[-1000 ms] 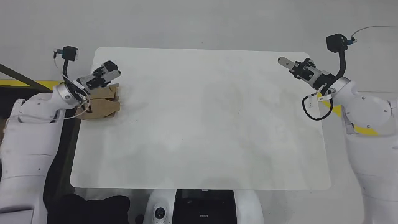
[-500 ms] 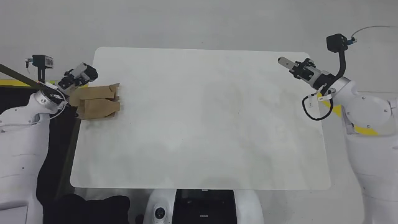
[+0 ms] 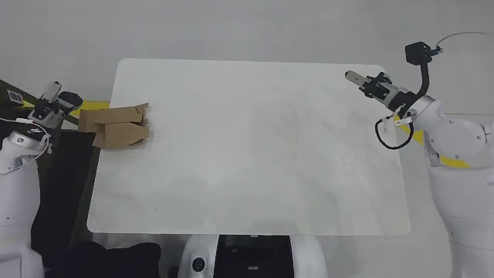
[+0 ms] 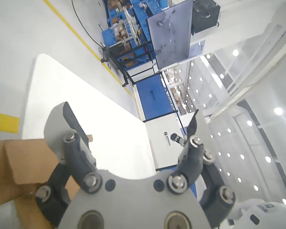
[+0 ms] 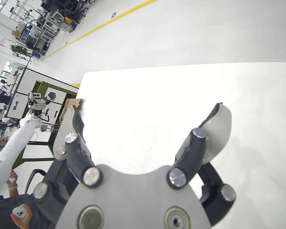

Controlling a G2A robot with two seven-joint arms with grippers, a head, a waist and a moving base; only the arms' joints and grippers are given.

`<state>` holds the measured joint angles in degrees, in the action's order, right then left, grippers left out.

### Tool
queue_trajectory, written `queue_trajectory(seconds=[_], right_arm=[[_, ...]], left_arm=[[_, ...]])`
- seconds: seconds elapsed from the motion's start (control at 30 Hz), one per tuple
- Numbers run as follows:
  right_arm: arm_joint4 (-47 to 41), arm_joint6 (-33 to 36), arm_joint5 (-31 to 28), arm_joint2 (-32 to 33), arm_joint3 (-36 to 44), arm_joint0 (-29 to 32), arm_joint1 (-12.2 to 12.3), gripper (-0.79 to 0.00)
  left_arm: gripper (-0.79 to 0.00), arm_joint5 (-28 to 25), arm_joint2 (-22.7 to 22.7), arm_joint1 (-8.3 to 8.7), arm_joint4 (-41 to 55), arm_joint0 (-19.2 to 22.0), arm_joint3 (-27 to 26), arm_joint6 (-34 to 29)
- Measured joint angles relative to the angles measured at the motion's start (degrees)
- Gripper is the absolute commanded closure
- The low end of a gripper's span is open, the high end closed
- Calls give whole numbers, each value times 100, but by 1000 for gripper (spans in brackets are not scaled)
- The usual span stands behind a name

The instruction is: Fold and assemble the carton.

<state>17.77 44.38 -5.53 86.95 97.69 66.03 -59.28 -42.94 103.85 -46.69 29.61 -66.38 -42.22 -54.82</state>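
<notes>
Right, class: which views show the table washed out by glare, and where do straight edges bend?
Right wrist view: table blown to flat white beyond the open right gripper. Left wrist view: same glare beside the carton, table edge bowed by the lens. Top view: even light, edges straight.

Both arms wear smooth white shells. On my right arm (image 3: pixel 451 130) I see a black cable (image 3: pixel 377 133) looped at the wrist and a black camera block (image 3: pixel 417 52) on a bent stalk. The left gripper (image 4: pixel 129 113) and right gripper (image 5: pixel 146 108) match: grey metal plate, black links, silver screws, pale fingers with dark ribbed pads.
</notes>
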Motion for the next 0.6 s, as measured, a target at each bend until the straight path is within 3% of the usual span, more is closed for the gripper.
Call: queue_trajectory(seconds=[0.2,0.6], right_arm=[[0,0,0,0,0,0,0,-785],[0,0,0,0,0,0,0,-785]], left_arm=[[-785,-16,214,86,-300,114,448,498],[-785,-38,11,34,-412,97,755,471]])
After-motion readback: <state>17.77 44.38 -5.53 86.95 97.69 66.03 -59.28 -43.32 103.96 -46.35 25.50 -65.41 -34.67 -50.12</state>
